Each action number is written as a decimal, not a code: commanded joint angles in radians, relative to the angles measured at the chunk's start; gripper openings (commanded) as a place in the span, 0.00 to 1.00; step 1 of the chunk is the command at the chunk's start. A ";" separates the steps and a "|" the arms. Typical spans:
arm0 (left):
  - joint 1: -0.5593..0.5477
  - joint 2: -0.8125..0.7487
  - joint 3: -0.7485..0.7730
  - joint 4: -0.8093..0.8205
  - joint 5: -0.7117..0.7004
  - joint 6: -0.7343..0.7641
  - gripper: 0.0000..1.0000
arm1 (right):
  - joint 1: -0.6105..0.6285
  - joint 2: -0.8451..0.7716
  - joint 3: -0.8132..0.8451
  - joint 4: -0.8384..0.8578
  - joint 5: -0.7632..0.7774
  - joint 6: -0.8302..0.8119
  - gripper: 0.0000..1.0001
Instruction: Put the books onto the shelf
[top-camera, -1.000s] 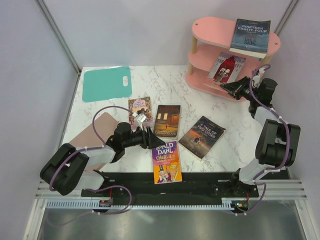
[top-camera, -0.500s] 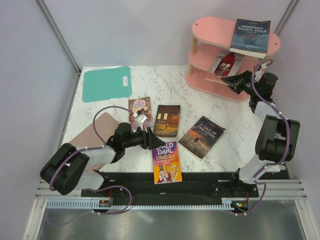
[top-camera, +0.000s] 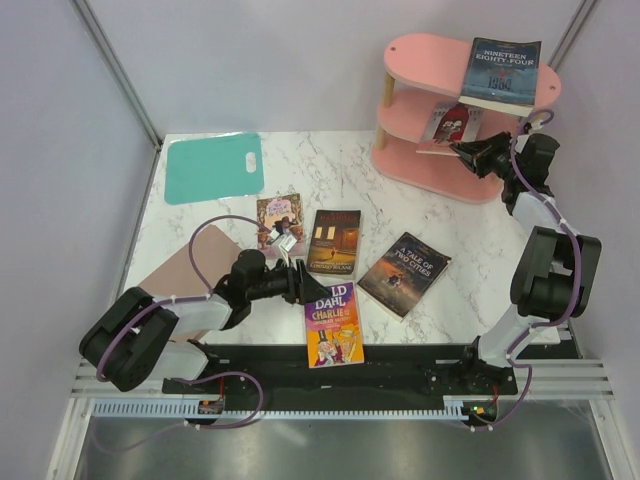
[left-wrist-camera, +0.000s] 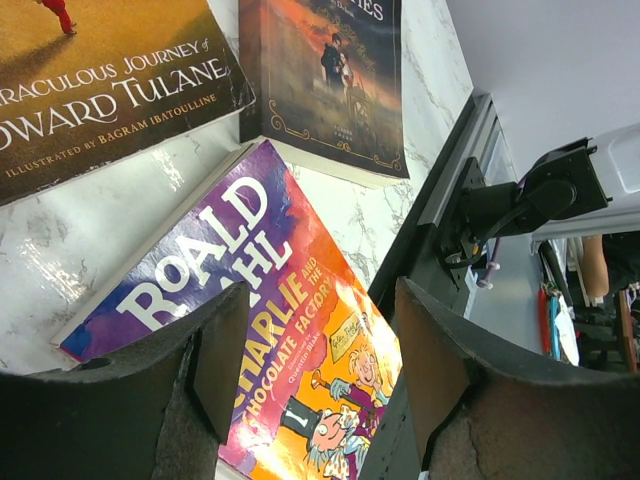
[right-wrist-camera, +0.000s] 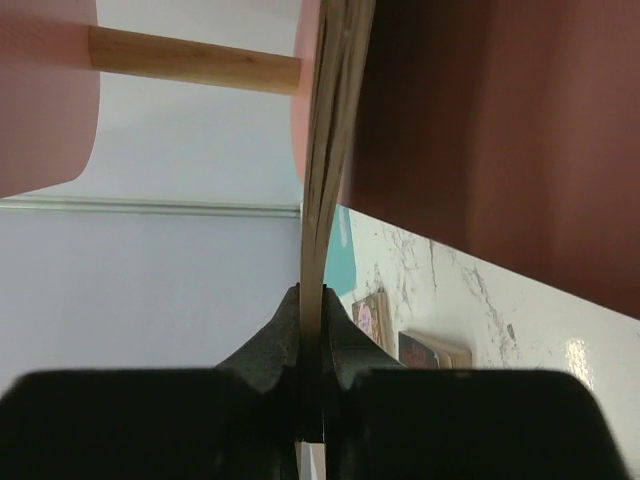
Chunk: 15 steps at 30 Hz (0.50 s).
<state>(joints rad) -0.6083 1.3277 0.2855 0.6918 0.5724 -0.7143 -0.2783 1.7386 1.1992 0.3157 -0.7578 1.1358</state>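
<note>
Top view: shelf (top-camera: 420, 50), far right of the table (top-camera: 450, 225); "Nineteen Eighty-Four" (top-camera: 500, 72) lies on its top board. Right hand (top-camera: 462, 151) is clamped on the edge of a red-covered book (top-camera: 450, 125), which is tilted at the mouth of the middle tier. Flat on the table are a small pink book (top-camera: 279, 215), a brown book (top-camera: 334, 241), "A Tale of Two Cities" (top-camera: 405, 273) and the Roald Dahl book (top-camera: 333, 325). Left hand (top-camera: 300, 283) is just beside the last. Left wrist view: jaws apart and empty above the Dahl cover. Right wrist view: fingers (right-wrist-camera: 270, 345) pinch thin page edges, with a pink board and wooden post (right-wrist-camera: 190, 60) beyond. Step, judged: shelving the red-covered book. The next move calls for sliding it deeper until the board carries it, then releasing.
</note>
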 joint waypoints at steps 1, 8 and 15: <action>-0.011 -0.010 -0.003 0.054 -0.023 -0.010 0.67 | -0.002 0.012 0.076 -0.035 0.064 -0.013 0.07; -0.021 -0.009 -0.003 0.052 -0.034 -0.011 0.66 | -0.001 0.030 0.065 -0.009 0.101 0.005 0.08; -0.031 -0.008 -0.002 0.057 -0.031 -0.007 0.65 | -0.002 0.061 0.091 -0.046 0.127 0.008 0.13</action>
<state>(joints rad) -0.6292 1.3281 0.2855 0.6922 0.5510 -0.7143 -0.2787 1.7851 1.2415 0.2745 -0.6666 1.1400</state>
